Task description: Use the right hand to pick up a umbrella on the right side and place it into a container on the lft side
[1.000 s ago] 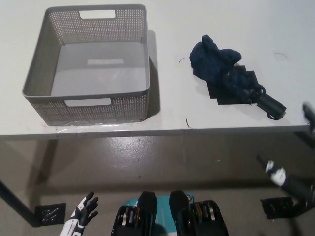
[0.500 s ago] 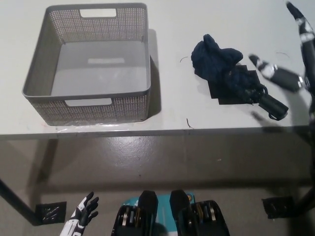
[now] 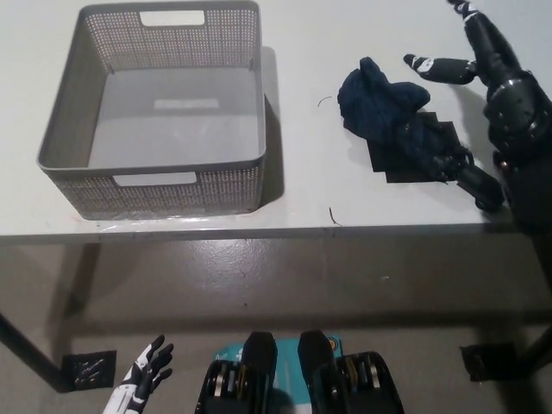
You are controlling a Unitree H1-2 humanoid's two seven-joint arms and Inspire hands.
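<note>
We see a folded navy umbrella (image 3: 405,134) lying on the right of a white tabletop (image 3: 310,194), well apart from an empty grey basket (image 3: 155,185) on the left. Our black right robot hand (image 3: 492,69) hovers just beyond it, fingers spread wide, holding nothing. The loose fabric looks soft and light; we judge the stiff black handle (image 3: 479,184) the surest grip. Our white left robot hand (image 3: 142,379) rests open below.
</note>
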